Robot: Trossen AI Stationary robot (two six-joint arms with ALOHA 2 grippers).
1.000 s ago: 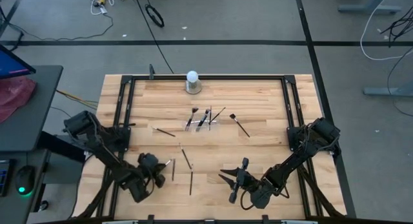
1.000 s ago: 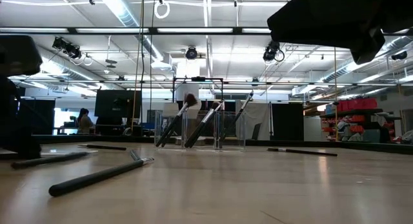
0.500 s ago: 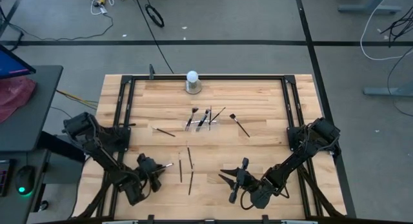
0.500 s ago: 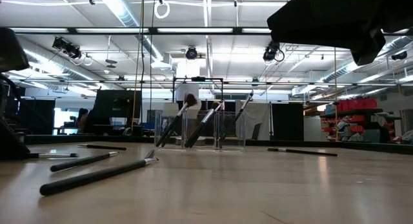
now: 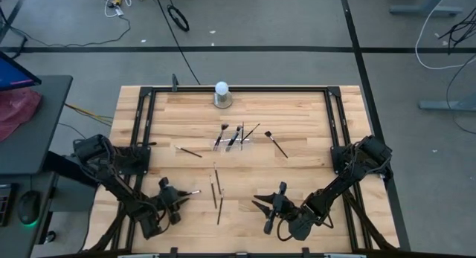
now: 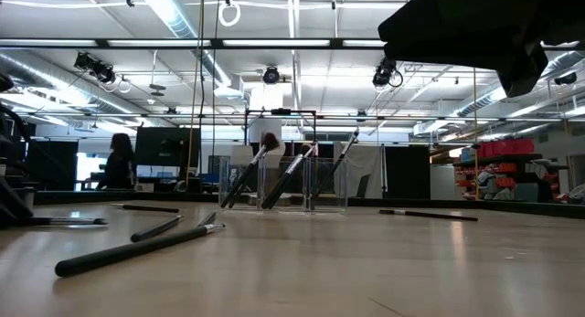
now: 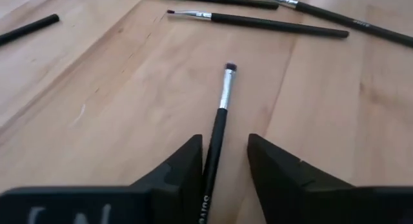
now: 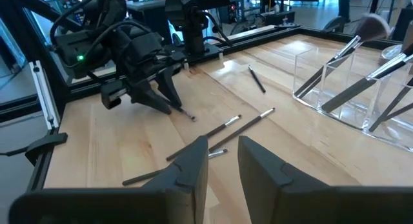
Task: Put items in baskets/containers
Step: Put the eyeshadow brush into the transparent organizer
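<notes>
A clear holder (image 5: 236,137) stands at the table's middle with several dark brushes leaning in it; it also shows in the low view (image 6: 283,184). Loose brushes lie flat on the wood: one left of the holder (image 5: 190,152), one to its right (image 5: 276,144), and three nearer the front (image 5: 215,187) (image 5: 220,208). At the near left my left gripper (image 7: 224,143) is open, its fingers standing either side of the handle of one more brush (image 7: 222,101) lying on the table. My right gripper (image 5: 260,213) waits near the front middle, open on nothing. My left gripper slants down along the brush, whose handle (image 7: 213,159) runs between the open fingers, close to one finger (image 7: 187,166) and apart from the other. Whether that finger touches it, I cannot tell. The brush lies on the wood, its bristle end pointing away.
A white ball on a grey base (image 5: 222,89) stands at the far edge. Black frame rails (image 5: 141,124) run along the table's sides. Bare wood lies at the far right. A person (image 6: 117,162) stands in the room behind.
My left gripper has opened and rolled about its own axis. The brush it was shut on now lies between its fingers. A loose brush beside it has slid toward the right.
</notes>
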